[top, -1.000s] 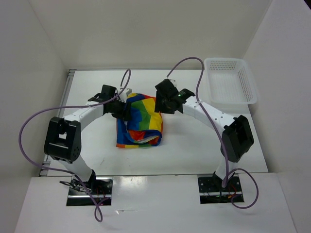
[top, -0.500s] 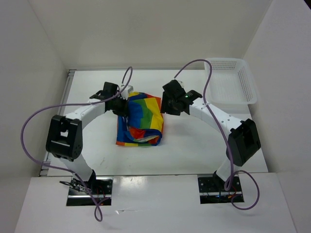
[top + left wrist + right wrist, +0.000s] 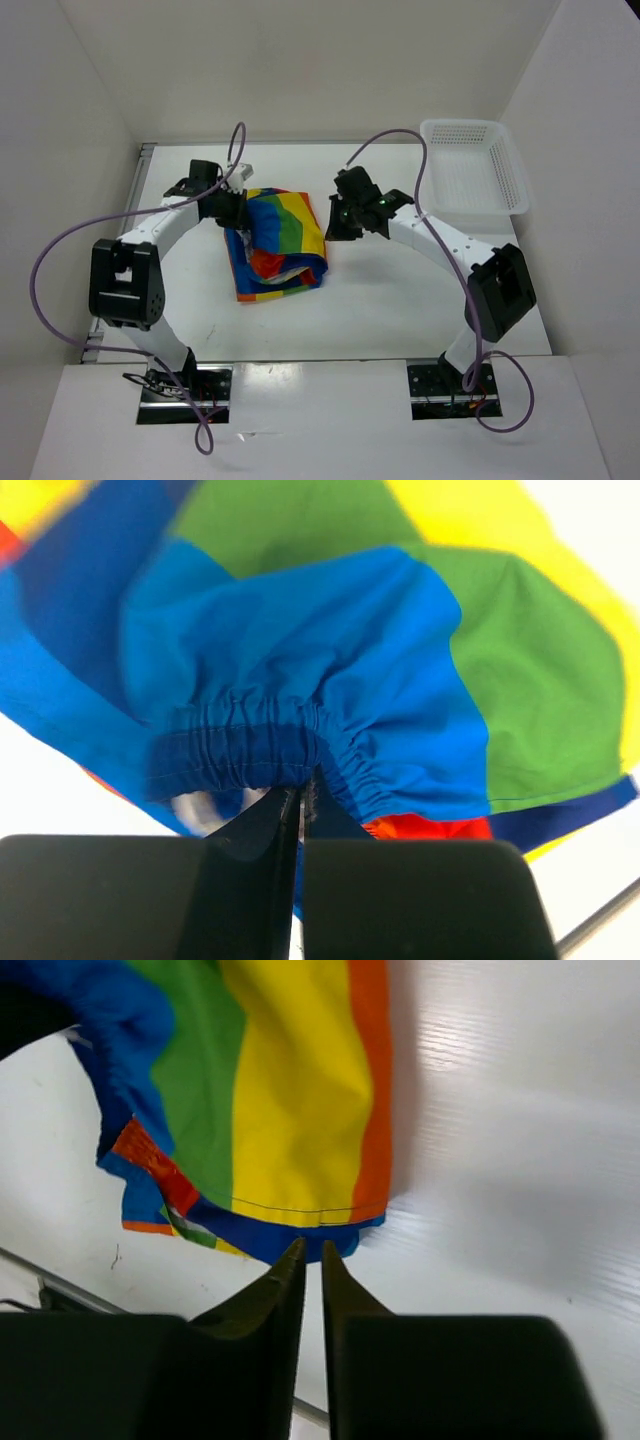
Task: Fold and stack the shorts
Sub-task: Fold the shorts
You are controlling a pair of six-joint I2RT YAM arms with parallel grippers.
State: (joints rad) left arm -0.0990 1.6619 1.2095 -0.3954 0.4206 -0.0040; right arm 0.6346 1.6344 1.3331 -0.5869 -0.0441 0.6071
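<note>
Shorts (image 3: 275, 245): 1 pair, rainbow stripes, lying bunched and partly folded on the bench (image 3: 400, 300), about mid-bench, between the 2 arms (image 3: 165, 228). The far part is spread out w/ blue, green, yellow and orange bands showing. The near part is rumpled, w/ red and navy edges poking out.

L fingers (image 3: 302, 802): closed tight on the gathered blue elastic waistband at the shorts' far-left corner. In the L wrist view the cloth fans out beyond the tips.

R fingers (image 3: 311, 1253): nearly together, only a thin slit between them. The tips hover above the bench, just off the shorts' right edge. No cloth is caught there.

So 2 sets of fingers, 1 on each side of the shorts: L gripping, R just off the edge.

1 white mesh basket (image 3: 468, 170) sits at the far-right bench corner, well apart from the shorts.
</note>
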